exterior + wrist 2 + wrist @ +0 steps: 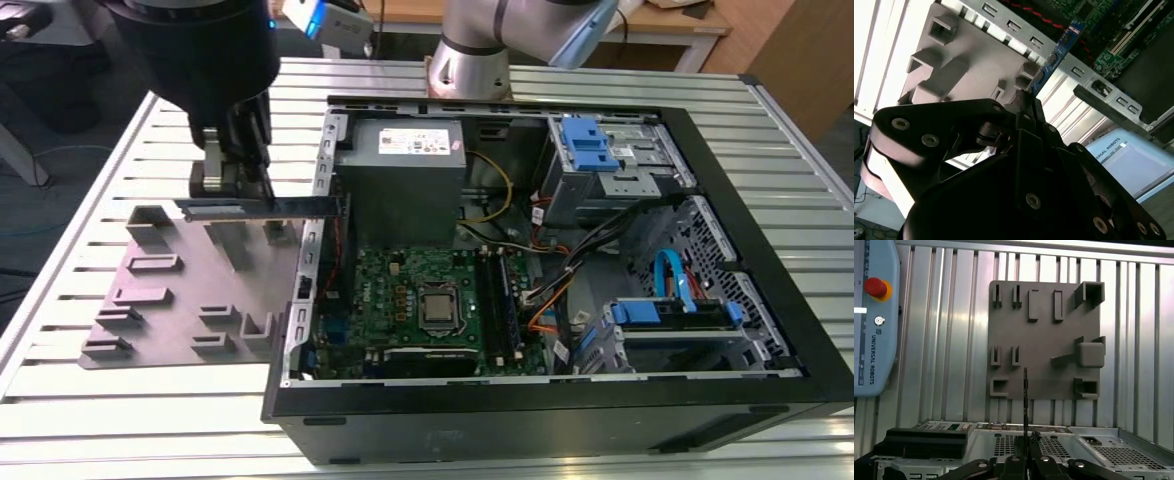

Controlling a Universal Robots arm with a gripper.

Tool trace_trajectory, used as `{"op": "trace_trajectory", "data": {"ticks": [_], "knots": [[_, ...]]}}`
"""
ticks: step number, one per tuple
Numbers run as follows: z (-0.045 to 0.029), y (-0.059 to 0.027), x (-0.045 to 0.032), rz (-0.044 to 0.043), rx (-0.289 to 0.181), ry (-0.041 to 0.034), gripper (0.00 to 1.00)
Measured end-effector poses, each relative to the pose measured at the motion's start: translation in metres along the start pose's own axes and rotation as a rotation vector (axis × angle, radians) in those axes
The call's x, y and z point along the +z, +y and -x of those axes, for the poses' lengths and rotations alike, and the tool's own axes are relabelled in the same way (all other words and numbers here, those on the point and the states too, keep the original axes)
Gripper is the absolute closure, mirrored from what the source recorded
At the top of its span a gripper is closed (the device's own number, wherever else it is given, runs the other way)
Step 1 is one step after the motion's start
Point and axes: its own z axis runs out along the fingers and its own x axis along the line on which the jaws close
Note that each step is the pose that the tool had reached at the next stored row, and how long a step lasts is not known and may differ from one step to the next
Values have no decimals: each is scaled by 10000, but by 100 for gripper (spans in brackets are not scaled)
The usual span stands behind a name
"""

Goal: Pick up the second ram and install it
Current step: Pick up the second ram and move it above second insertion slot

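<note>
My gripper point(238, 196) hangs over the grey fixture plate point(174, 300) at the exterior view's left, shut on the second ram point(274, 207). The thin stick lies level and points toward the open computer case point(534, 405), its far end at the case's side wall. In the second wrist view the ram point(1055, 56) juts out from the gripper point(1026, 102) toward the case's metal edge. The first wrist view shows the ram point(1025, 387) edge-on above the fixture plate point(1044, 340), clamped in the gripper point(1025, 442). The motherboard point(400, 290) with its processor point(438, 308) lies inside the case.
A tall post stands on the fixture plate under the ram. Inside the case are a power supply point(400, 150), blue drive cages point(587, 140) and loose cables point(561, 270). A control pendant point(874, 320) with a red button lies on the slatted table point(160, 420).
</note>
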Motion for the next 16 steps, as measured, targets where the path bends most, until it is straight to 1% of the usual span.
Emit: {"op": "trace_trajectory", "data": {"ticks": [16], "knots": [[-15, -437, -21, 35, 1, -1, 89]]}}
